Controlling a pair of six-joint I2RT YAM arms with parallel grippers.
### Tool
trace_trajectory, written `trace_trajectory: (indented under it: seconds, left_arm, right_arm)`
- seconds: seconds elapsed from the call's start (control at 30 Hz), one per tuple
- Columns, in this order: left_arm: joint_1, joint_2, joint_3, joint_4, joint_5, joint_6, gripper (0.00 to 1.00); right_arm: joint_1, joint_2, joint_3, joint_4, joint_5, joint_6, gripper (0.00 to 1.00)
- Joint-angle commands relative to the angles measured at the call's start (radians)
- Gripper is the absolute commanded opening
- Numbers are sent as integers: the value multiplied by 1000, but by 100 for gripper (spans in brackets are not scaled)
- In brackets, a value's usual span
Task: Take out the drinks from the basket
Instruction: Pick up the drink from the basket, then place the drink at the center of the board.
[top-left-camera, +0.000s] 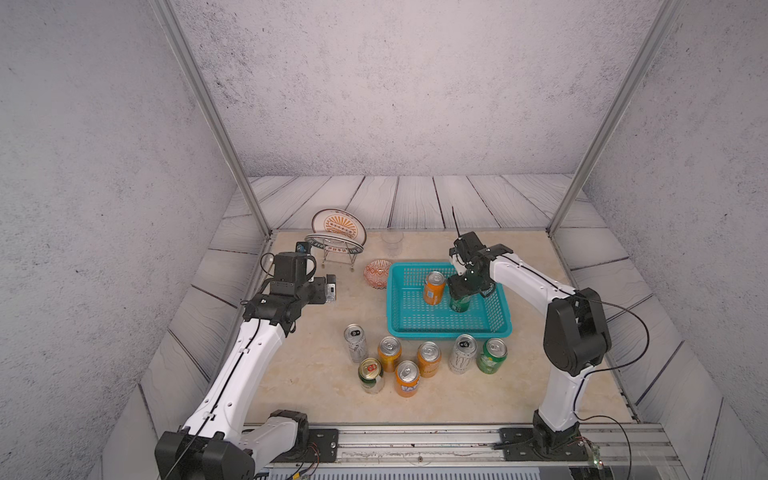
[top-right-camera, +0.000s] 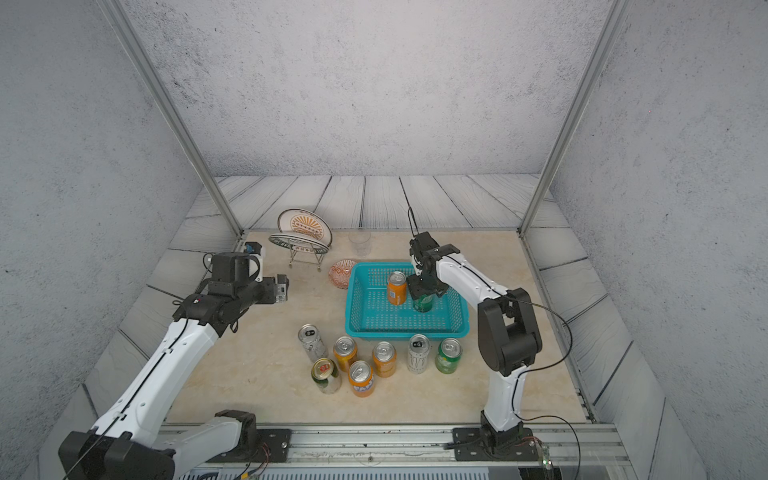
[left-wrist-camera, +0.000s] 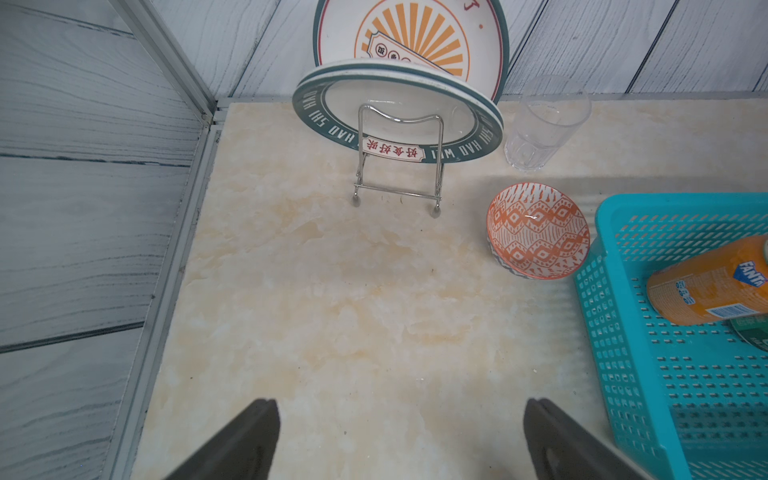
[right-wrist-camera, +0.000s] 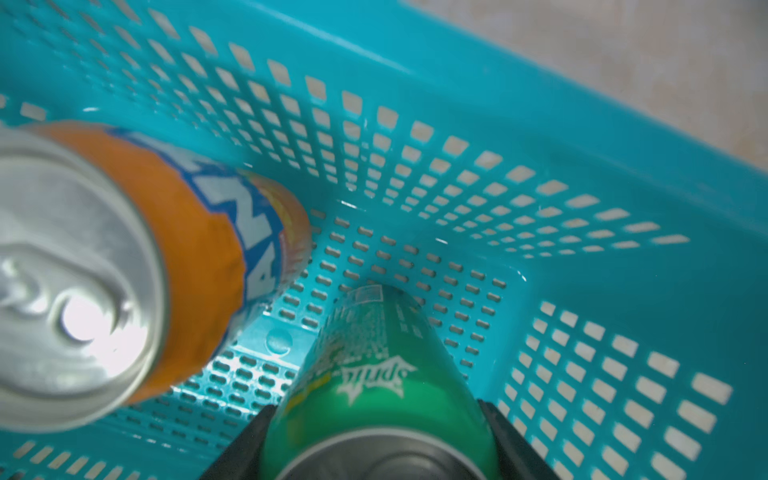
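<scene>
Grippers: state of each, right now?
Left gripper: open, empty.
Right gripper: jaws closed on green can.

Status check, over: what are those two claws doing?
Left gripper open, over table. Right gripper shut on green can, in basket. Orange can close beside it.

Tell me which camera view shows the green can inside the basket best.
The right wrist view: the green can is large at the bottom centre, label readable, with the right gripper closed against both its sides. Both top views show it small, its top hidden under the gripper. The left wrist view catches only a green sliver.
</scene>
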Motion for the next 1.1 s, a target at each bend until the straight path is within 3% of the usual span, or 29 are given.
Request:
trace_trajectory:
  seconds: [0.0, 0.57, 1.07]
  left_arm:
    - [11, 5, 0, -13, 13, -4, 99]
    - [12, 4, 3, -13, 20, -8, 99]
    - [14, 7, 0, -13, 13, -7, 99]
  right_arm:
    - [17, -149, 11, -47, 15, 3, 64]
    - [185, -417, 79, -255, 64, 81, 64]
    - [518, -522, 124, -340, 159, 219, 64]
